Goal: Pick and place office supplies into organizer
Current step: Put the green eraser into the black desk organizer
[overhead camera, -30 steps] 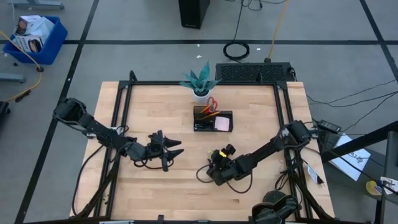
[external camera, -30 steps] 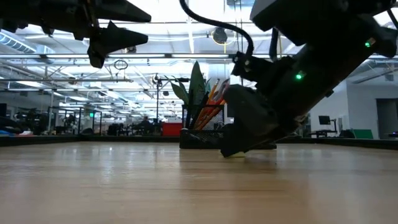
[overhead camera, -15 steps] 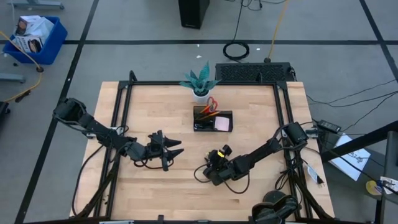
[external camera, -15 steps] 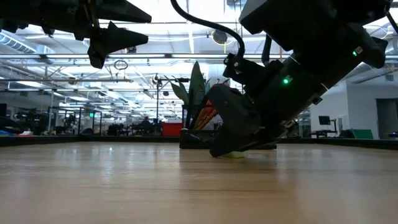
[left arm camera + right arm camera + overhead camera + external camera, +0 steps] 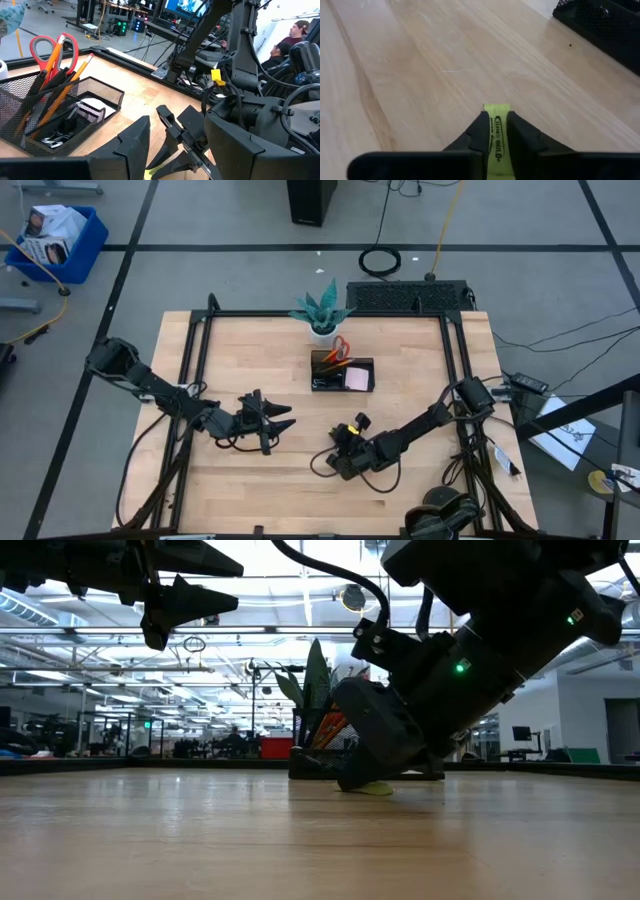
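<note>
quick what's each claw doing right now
Left claw: open, holding nothing, raised above the table.
Right claw: closed on the yellow-green eraser, low at the table.

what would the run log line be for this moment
right pincer: shut on yellow-green eraser, low on table | left pincer: open, empty, hovering | organizer: holds scissors, pencils

The right gripper's fingers point(image 5: 520, 137) are covering most of the yellow-green eraser point(image 5: 496, 131). In the high view the eraser is lying hidden under the right gripper point(image 5: 340, 465).
</note>
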Robot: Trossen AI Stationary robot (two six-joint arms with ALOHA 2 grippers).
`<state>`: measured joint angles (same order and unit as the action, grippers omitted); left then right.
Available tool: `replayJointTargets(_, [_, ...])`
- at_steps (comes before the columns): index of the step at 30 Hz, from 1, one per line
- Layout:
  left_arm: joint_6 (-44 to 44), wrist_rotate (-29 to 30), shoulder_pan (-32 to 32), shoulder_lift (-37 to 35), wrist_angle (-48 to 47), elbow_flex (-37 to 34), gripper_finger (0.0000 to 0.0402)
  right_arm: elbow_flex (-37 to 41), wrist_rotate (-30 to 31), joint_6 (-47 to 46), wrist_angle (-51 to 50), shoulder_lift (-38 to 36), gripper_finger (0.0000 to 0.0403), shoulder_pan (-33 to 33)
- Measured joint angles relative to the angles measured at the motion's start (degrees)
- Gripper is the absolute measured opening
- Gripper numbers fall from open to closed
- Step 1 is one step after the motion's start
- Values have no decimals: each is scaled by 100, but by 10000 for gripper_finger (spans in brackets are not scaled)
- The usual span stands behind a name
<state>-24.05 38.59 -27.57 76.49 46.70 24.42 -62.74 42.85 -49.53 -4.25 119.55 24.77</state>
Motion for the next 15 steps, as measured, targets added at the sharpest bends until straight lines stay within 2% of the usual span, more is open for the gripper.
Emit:
replayJointTargets(10, [2,2,0,0,-16,-1,196,15,66,878,433,-252,41,-9])
replayJointTargets(15, [4,2,0,0,-26,-2,196,20,112,1037,581,-257,42,-34])
